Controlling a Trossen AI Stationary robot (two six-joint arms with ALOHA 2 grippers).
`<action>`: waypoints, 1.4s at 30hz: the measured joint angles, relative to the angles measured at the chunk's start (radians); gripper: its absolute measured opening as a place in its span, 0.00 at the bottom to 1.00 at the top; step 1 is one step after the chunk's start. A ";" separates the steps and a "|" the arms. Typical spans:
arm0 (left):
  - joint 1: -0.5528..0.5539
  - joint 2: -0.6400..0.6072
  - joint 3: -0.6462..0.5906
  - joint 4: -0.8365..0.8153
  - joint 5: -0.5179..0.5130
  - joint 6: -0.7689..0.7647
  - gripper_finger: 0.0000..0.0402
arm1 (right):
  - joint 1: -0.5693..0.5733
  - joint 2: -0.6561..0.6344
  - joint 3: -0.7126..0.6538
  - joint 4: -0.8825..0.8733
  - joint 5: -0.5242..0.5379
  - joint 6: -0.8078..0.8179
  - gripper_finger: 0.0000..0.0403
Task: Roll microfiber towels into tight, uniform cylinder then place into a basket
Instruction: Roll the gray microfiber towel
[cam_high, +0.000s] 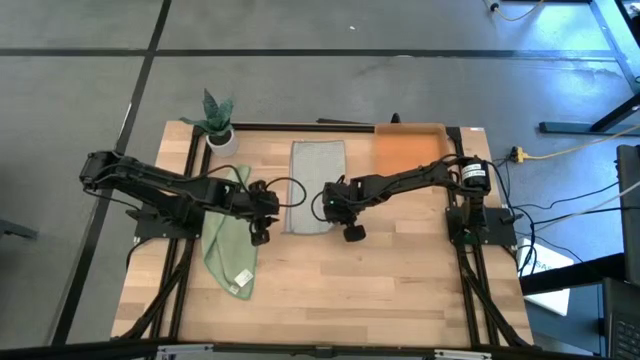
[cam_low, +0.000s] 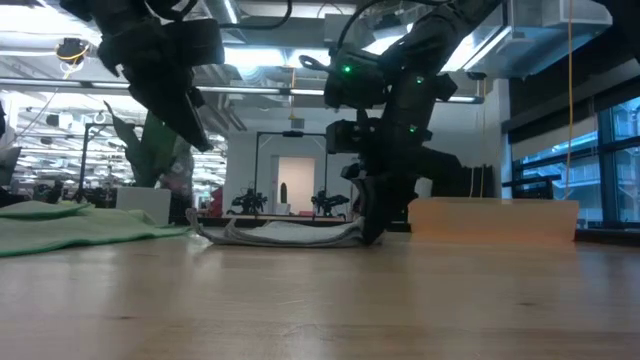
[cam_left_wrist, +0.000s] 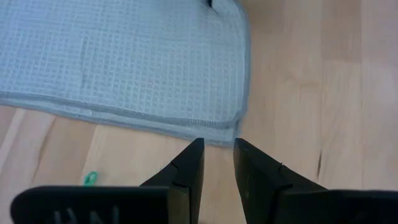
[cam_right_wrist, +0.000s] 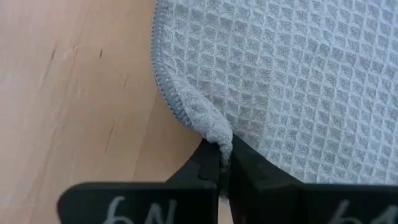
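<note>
1 wrist view alone shows right jaws pinching the grey towel (cam_right_wrist: 205, 124) corner; left jaws spread.

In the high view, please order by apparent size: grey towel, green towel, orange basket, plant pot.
1. Green towel and grey towel: they look alike; the left arm hides part of the green towel.
2. Orange basket, slightly smaller.
3. Plant pot, clearly smallest.
</note>
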 joint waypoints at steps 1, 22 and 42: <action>0.004 0.000 0.000 0.006 0.000 -0.009 0.20 | 0.000 0.000 0.000 0.002 -0.001 0.010 0.02; 0.039 0.000 0.000 0.006 0.043 -0.013 0.07 | 0.000 0.000 -0.001 0.014 -0.006 0.071 0.03; 0.007 0.155 0.000 0.090 0.061 0.244 0.21 | 0.000 0.001 -0.002 0.023 -0.006 0.071 0.03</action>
